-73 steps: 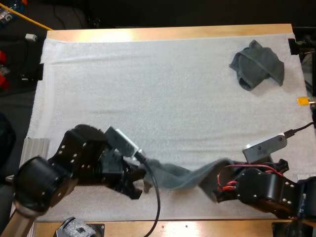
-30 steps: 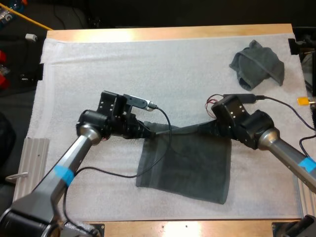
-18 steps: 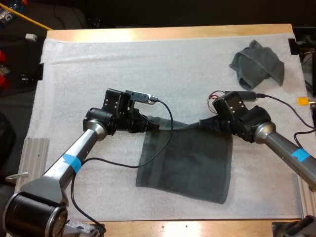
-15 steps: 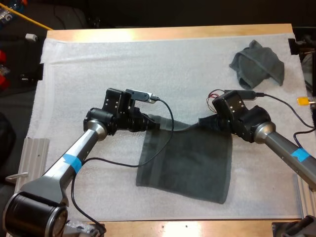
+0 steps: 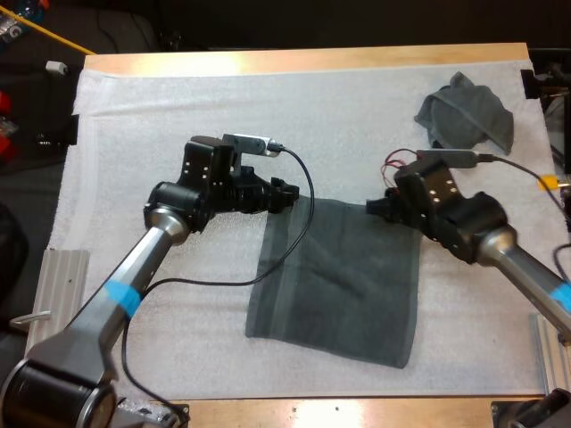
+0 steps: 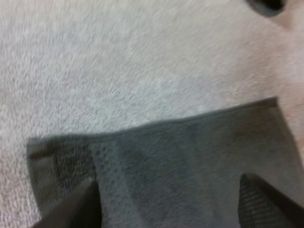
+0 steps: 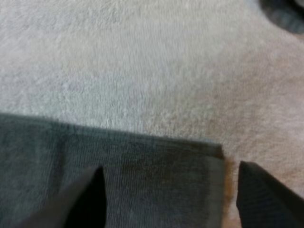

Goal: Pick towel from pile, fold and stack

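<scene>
A dark grey-green towel [image 5: 335,281] lies spread flat on the white mat [image 5: 268,116], a little skewed. My left gripper [image 5: 287,192] hovers at its far left corner, and my right gripper [image 5: 375,207] at its far right corner. Over the towel's far edge [image 6: 180,161], my left gripper [image 6: 166,204] is open, fingers [image 6: 71,209] apart and off the cloth. My right gripper [image 7: 171,194] is open too, with the towel's corner [image 7: 118,175] lying flat between its fingers [image 7: 266,194]. A second towel [image 5: 464,116] lies crumpled at the mat's far right.
A ribbed metal strip [image 5: 64,267] lies off the mat's left edge. The table's front edge [image 5: 339,412] runs just below the spread towel. Bare mat stretches across the far and left parts of the table.
Both grippers have gone from shut to open and let go of the towel's far corners. The far edge, bunched and raised before, now lies flat on the mat.
</scene>
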